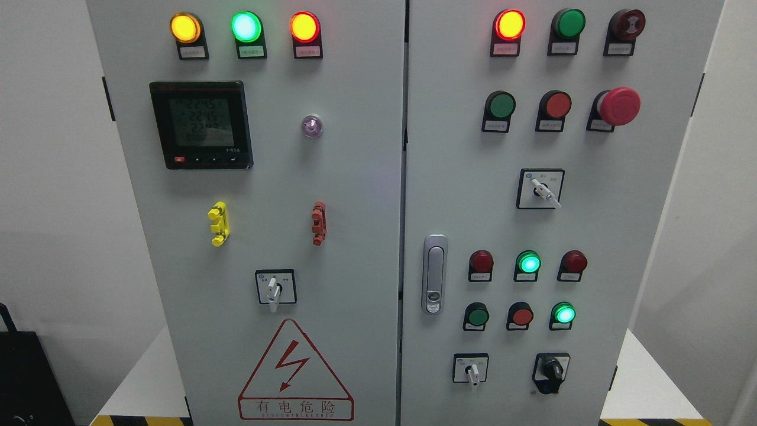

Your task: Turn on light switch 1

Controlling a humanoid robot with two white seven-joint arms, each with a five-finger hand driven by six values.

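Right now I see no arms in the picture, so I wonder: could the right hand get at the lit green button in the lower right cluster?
Probably yes: the lit green button sits bare on the cabinet door, nothing before it, though the hand is out of view.

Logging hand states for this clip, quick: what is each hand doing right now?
Left hand: not in view.
Right hand: not in view.
Only the cabinet front shows.

The meter [201, 124] reads 2245; the warning sign [294, 374] reads 有电危险.
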